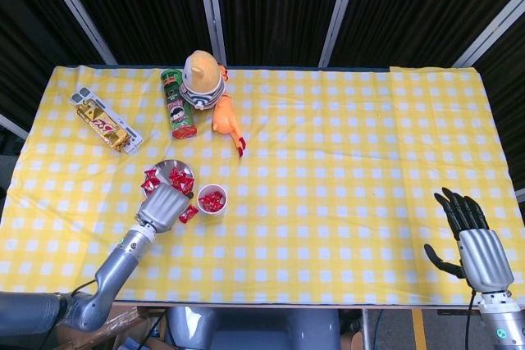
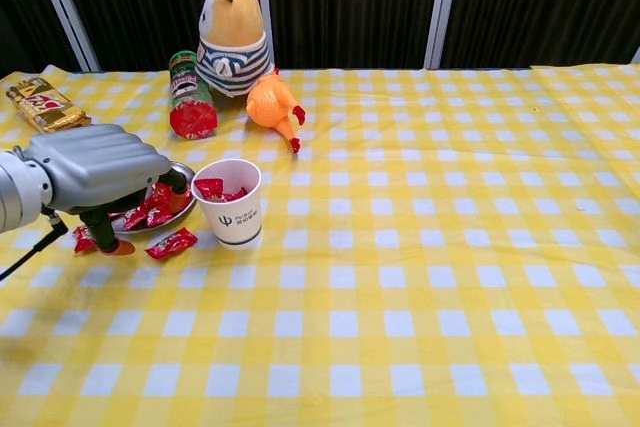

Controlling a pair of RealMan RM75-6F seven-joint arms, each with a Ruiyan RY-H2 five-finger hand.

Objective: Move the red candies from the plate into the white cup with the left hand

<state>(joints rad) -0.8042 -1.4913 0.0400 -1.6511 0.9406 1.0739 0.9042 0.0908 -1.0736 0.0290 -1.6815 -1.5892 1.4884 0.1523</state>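
A small metal plate (image 1: 166, 165) (image 2: 187, 197) holds several red candies (image 1: 180, 179) (image 2: 158, 205). Just to its right stands the white cup (image 1: 212, 200) (image 2: 229, 209), with a few red candies inside. One loose candy (image 1: 188, 214) (image 2: 172, 243) lies on the cloth left of the cup, another (image 2: 84, 239) left of the plate. My left hand (image 1: 166, 205) (image 2: 98, 165) hangs over the plate's near edge with its fingers curled down; its palm is hidden. My right hand (image 1: 470, 235) is over the table's front right corner, fingers spread, holding nothing.
At the back left stand a green chip can (image 1: 177, 104) (image 2: 187, 97), a plush doll (image 1: 202, 78) (image 2: 232, 37) and an orange toy (image 1: 225, 116) (image 2: 273, 105). A wrapped snack bar (image 1: 104, 123) (image 2: 42, 105) lies at the far left.
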